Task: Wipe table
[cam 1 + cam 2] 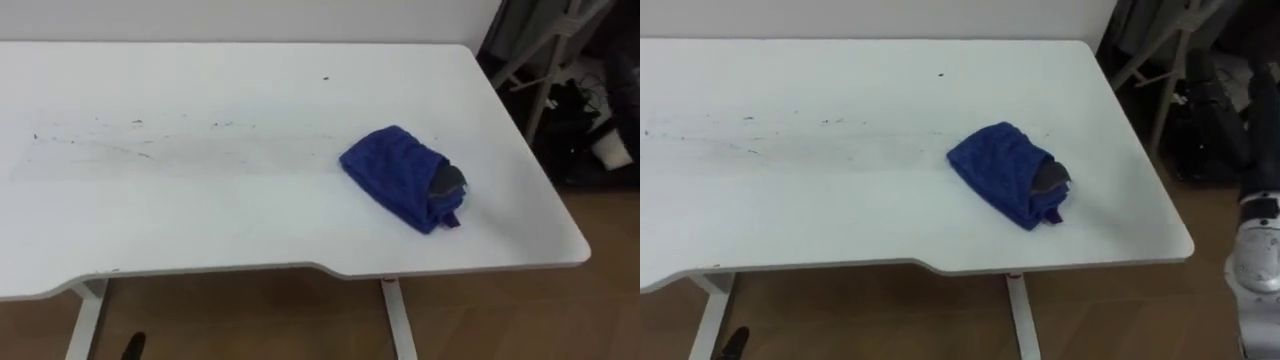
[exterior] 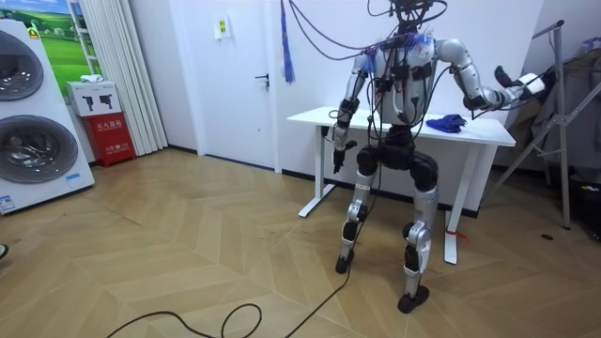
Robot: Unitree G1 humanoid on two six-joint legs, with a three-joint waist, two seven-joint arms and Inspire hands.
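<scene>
- Right hand: held out past the right end of the desk, well apart from the cloth. It is fully open.
- Left hand: hangs at the robot's side, in front of the desk's left half. Likewise fully open.
- Blue cloth: lies bunched and unheld on the desk, near the right end and nearer the front edge than the back.
- Dark specks and smears: run along the left and middle of the desk, apart from the cloth.
- Hazard: I judge that a rightward or forward push would slide the cloth over the edge.
- Hazard: the outstretched arm is near a metal stand; a wide swing could strike it.
- Hazard: a bunched cloth may skip specks.
- Writing: none on desk or cloth. Marks on the red cabinet are too small to read.
</scene>
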